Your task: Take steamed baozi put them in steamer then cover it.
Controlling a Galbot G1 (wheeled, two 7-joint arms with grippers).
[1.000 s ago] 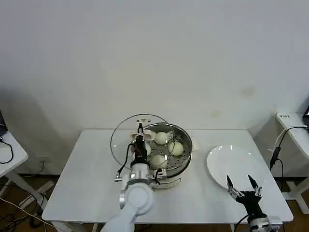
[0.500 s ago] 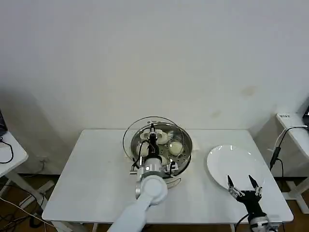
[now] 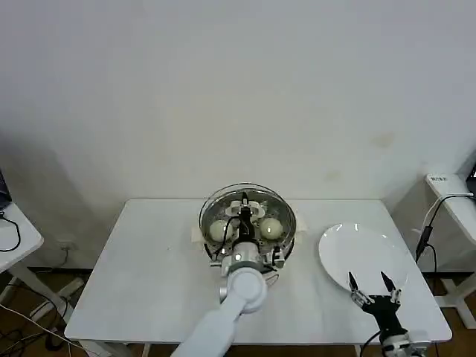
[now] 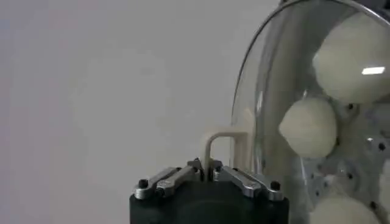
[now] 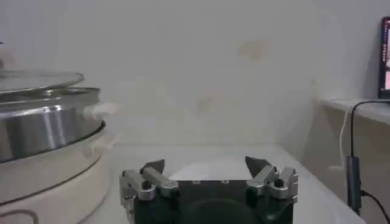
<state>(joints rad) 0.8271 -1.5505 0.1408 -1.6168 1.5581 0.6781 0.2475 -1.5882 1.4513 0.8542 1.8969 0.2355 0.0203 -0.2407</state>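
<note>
The steel steamer (image 3: 285,239) stands at mid-table on its cream base, also in the right wrist view (image 5: 42,125). Steamed baozi (image 3: 270,227) lie in its basket; through the glass I see them in the left wrist view (image 4: 309,126). The clear glass cover (image 3: 256,195) sits over the steamer, its rim a little above the pot's rim. My left gripper (image 3: 244,210) is shut on the cover's cream bar handle (image 4: 214,143). My right gripper (image 3: 369,287) hangs open and empty near the table's front right, just in front of the plate.
An empty white plate (image 3: 361,249) lies to the right of the steamer. A side table with a cable (image 3: 428,223) stands beyond the table's right edge. Bare tabletop (image 3: 149,268) stretches to the steamer's left.
My left gripper has carried the cover rightward from the steamer's left side and brought it down centred over the pot. The right arm has stayed in place.
</note>
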